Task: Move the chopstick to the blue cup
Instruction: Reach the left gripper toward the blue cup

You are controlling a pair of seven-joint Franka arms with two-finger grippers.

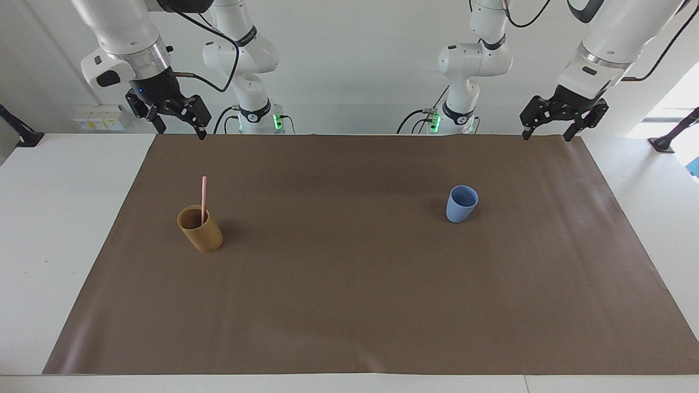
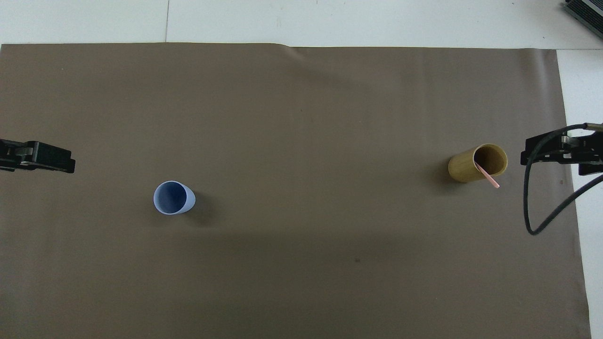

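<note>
Brown mat point(image 1: 349, 284) covers white table point(image 1: 60, 229); left hand point(image 1: 548, 131), right hand point(image 1: 177, 126) seemingly released.

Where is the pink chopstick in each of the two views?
Facing view: the chopstick stands in the tan cup, at the picture's left.
Overhead view: the chopstick leans out of the tan cup, at the picture's right.
Shared landmark: the blue cup, toward the left arm's end of the table.
</note>
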